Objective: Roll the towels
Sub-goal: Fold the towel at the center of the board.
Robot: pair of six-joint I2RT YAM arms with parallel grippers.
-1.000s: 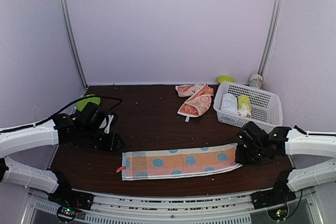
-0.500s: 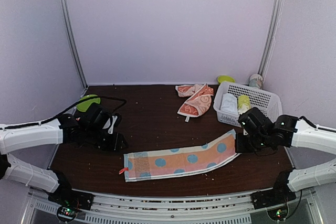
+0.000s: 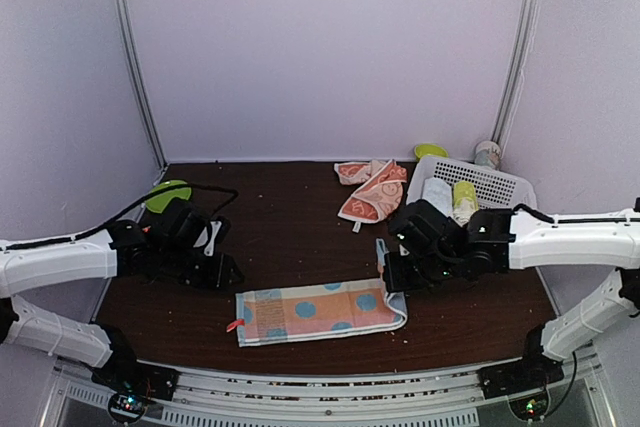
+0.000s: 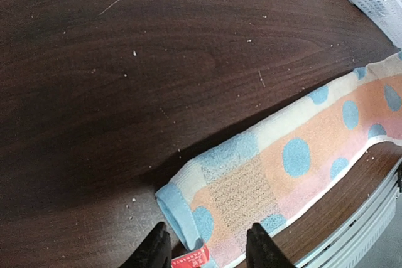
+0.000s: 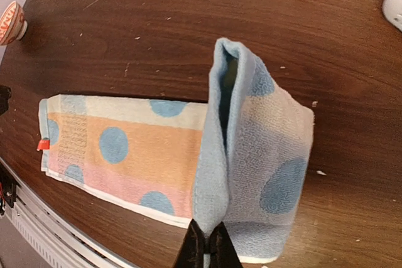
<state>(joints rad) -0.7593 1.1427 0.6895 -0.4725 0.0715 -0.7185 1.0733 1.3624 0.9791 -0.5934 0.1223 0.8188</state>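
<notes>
— What is seen from above?

— A long blue-dotted cloth towel (image 3: 300, 312) is laid flat near the front edge of the dark wooden table (image 3: 290, 232). Its right end is held up and folded back by the right gripper (image 3: 392, 277). A crumpled orange patterned cloth towel (image 3: 372, 190) is seen at the back, beside a white plastic basket (image 3: 500, 192). The left gripper (image 3: 222, 272) is held near the blue-dotted cloth towel's left end.

— And at the left wrist?

— The left gripper (image 4: 208, 244) is seen with fingers spread and nothing clasped. The towel's (image 4: 295, 161) left end and its red tag (image 4: 200, 259) are seen between them.

— The right wrist?

— The right gripper (image 5: 207, 244) is pressed together on the towel's (image 5: 125, 142) edge, which is raised and doubled over the flat part.
</notes>
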